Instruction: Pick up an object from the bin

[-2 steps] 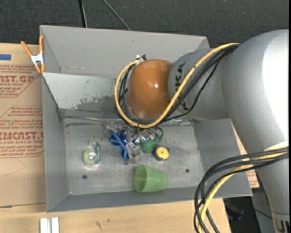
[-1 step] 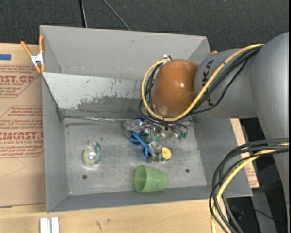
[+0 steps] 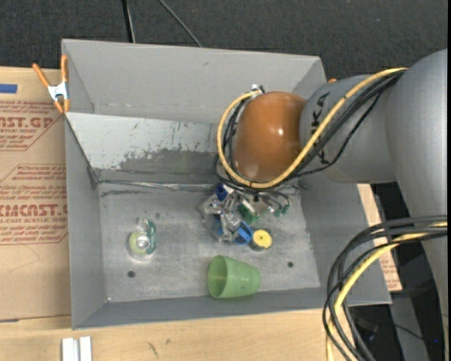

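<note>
My gripper (image 3: pixel 233 224) low in the bin (image 3: pixel 135 141), just beside a yellow disc (image 3: pixel 262 239); whether it's open, I cannot tell.

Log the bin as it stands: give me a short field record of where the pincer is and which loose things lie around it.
pincer: low over the floor's middle, under the orange wrist cover
nearest: small yellow round piece, beside it toward the front
next: green cup, on its side by the front wall
farthest: small clear greenish thing, alone at view's left
bin: grey metal
</note>
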Controlling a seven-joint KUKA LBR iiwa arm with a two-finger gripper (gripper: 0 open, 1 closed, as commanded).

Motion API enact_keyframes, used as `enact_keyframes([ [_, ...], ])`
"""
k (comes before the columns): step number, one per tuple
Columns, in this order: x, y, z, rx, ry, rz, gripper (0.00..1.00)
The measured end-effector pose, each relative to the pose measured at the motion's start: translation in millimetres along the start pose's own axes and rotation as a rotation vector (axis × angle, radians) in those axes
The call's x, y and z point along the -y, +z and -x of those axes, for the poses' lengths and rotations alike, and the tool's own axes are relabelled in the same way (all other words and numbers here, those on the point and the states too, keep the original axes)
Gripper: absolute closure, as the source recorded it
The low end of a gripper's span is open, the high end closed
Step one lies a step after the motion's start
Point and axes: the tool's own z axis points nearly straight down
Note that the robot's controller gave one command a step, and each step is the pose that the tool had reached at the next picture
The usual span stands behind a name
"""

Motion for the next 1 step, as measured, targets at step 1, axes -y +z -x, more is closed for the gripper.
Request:
enact_keyframes([
  [1,0.0,0.3,-0.3,-0.001,0.000,0.001,0.00],
])
